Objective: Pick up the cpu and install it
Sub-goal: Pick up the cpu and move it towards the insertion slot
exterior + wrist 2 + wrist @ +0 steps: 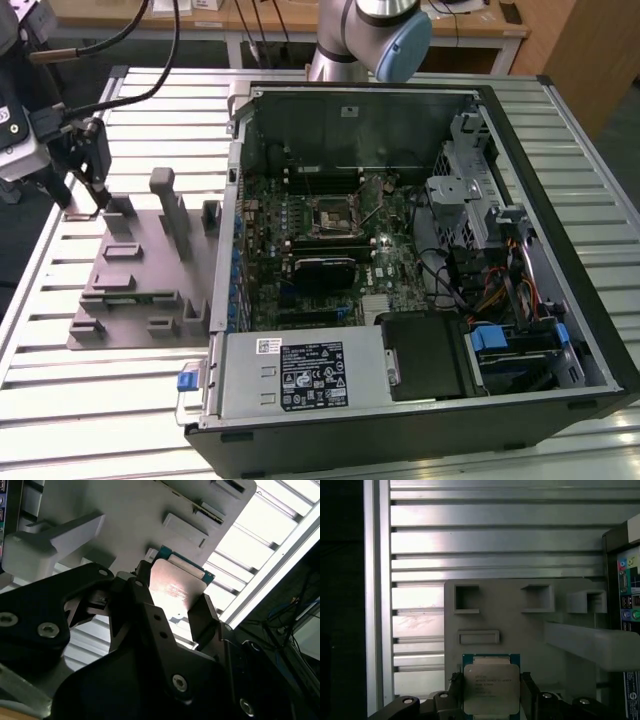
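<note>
Silver metal first: seeing a wide slatted table (90,410) lying under everything. Seeing a big black computer box (400,445) resting open on it, showing a green board (400,255) inside. Spotting the robot arm (345,45) rising past the box's far side. Finding a grey tray (140,300) with little pockets sitting just beside the box, on the exterior view's left. Noticing the black claw (97,195) hanging over the tray's corner away from the box. Looking in both wrist views and finding the cpu (491,690) right there, over the grey tray, shiny side showing, green rim peeking round it. Seeing two black fingers (201,617) standing partly open, just wide enough for the cpu, pressing on its two sides and holding it between them.
</note>
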You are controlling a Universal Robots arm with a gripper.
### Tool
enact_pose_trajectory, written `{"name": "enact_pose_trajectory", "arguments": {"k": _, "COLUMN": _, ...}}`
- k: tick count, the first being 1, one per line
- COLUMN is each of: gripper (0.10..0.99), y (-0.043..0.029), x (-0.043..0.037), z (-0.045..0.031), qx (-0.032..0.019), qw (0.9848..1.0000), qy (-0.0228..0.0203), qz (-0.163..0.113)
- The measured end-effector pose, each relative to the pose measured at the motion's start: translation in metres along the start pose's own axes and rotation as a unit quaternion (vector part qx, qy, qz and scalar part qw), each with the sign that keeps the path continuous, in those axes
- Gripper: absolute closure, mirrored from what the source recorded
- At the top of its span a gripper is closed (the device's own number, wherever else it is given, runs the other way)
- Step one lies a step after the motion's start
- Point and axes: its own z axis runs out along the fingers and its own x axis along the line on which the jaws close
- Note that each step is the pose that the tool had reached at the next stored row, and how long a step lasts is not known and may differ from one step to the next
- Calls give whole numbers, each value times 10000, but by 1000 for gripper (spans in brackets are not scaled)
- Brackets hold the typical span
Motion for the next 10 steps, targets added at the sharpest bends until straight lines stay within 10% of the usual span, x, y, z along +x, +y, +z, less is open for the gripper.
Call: {"name": "enact_pose_trajectory", "arguments": {"k": 10, "gripper": 545, "y": 8, "x": -9, "z": -165, "qx": -1, "qw": 10000, "qy": -18, "qz": -1}}
